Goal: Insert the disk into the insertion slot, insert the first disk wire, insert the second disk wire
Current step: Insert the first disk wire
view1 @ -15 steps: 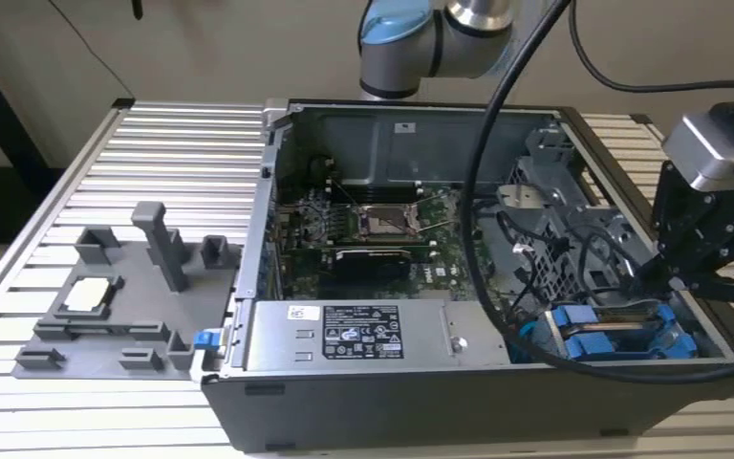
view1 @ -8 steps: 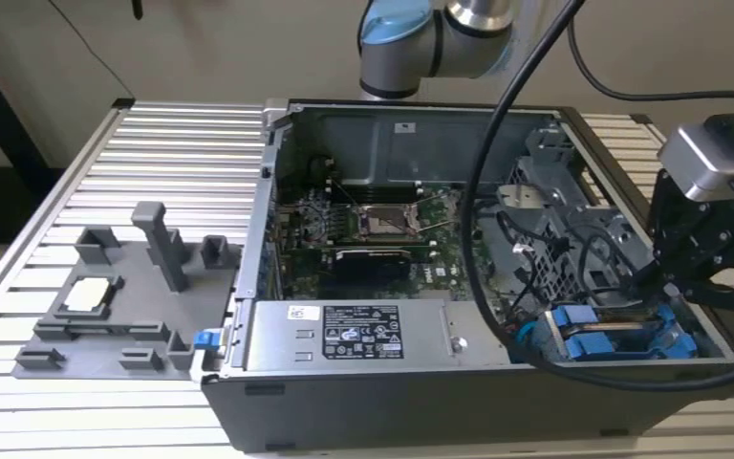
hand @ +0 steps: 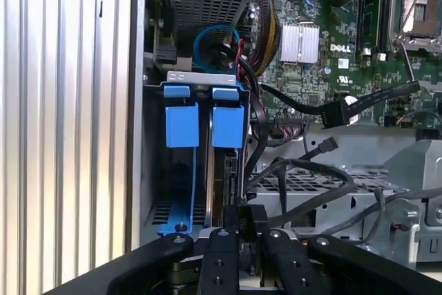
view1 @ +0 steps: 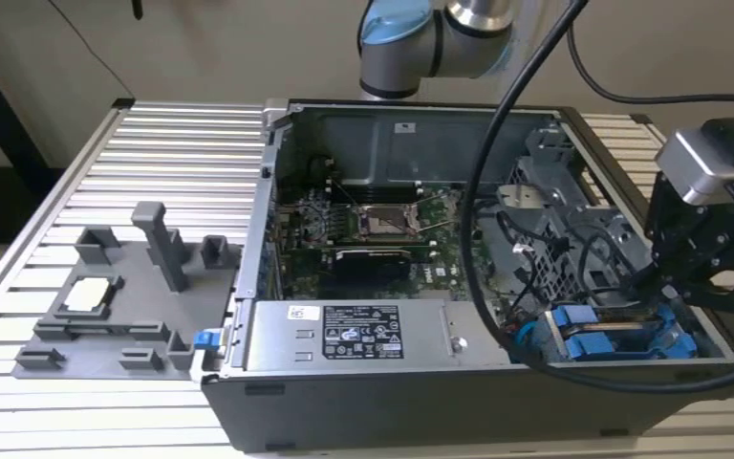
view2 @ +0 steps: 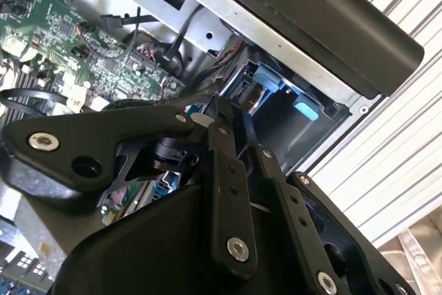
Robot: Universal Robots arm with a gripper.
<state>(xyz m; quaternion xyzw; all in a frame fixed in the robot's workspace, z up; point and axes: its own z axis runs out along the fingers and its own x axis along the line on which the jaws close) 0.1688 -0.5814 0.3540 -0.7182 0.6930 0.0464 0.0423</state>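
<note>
one gripper (hand: 246, 213) hangs over the open pc case (view1: 405, 400), its jaws drawn close together at the mouth of the insertion slot (hand: 200, 78); whether they pinch anything cannot be told. the disk (hand: 222, 170) appears to stand edge-on inside that slot, below the blue tabs (hand: 228, 126). loose black cables (hand: 304, 170) lie just beside the jaws. a crooked approach could likely snag them or jam a plug against the sheet metal.
</note>
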